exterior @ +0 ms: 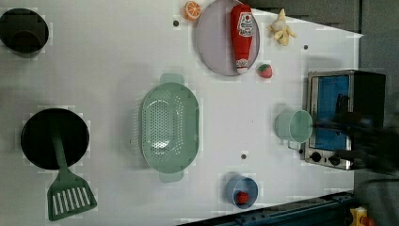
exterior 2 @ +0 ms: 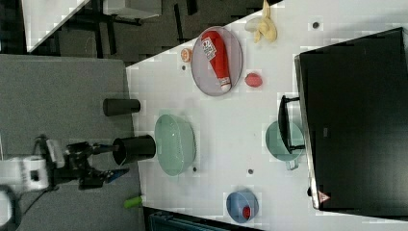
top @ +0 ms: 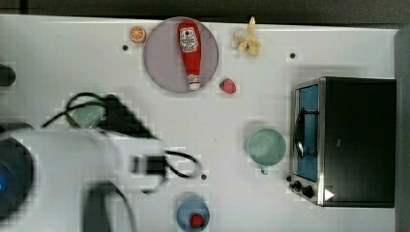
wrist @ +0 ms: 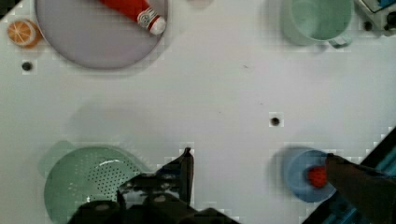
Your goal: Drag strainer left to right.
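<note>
Hovering above the white table [exterior: 108,56] with our gripper [wrist: 259,158] spread wide and empty, we see the strainer [exterior: 169,126] sitting mid-table, well apart from the green cup [exterior: 294,125] and the toaster oven [exterior: 343,117]. We should lower one finger [wrist: 185,170] inside its rim, press lightly, then pull steadily toward the cup, stopping short of it.

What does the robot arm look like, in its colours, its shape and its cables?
The arm has rounded white segments, with a blue glow at the top view's left edge. Near the wrist sits a black block, and loose black cables loop around it. The pincer is black, with slim dark fingers. In the right view, the white wrist ends in black parts.
</note>
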{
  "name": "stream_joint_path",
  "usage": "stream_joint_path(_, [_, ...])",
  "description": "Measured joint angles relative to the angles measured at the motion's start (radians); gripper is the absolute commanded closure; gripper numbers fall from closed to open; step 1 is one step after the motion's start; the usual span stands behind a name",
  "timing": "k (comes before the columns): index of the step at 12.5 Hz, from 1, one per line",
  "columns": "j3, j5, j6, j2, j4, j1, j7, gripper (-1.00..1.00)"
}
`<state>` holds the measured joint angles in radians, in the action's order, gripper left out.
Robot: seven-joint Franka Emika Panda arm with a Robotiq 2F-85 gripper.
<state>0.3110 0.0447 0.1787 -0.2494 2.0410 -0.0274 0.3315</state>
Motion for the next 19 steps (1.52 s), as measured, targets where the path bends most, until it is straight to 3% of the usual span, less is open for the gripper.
stream_joint_path(4, [0.194,-0.015,0.209,0.219,0.063,-0.011,0.338,-1.00])
stream_joint_path(8, [0.264,-0.029,0.445,0.425,0.076,-0.051,0.626,-1.00])
stream_joint_path(12, [0.238,-0.003,0.695,0.535,0.146,-0.045,0.845,-1.00])
stream_joint_path(15, [0.223,-0.001,0.787,0.654,0.154,-0.051,0.916,-1.00])
stream_joint_path(19, [0.108,0.040,0.886,0.761,0.152,-0.129,0.943,-1.00])
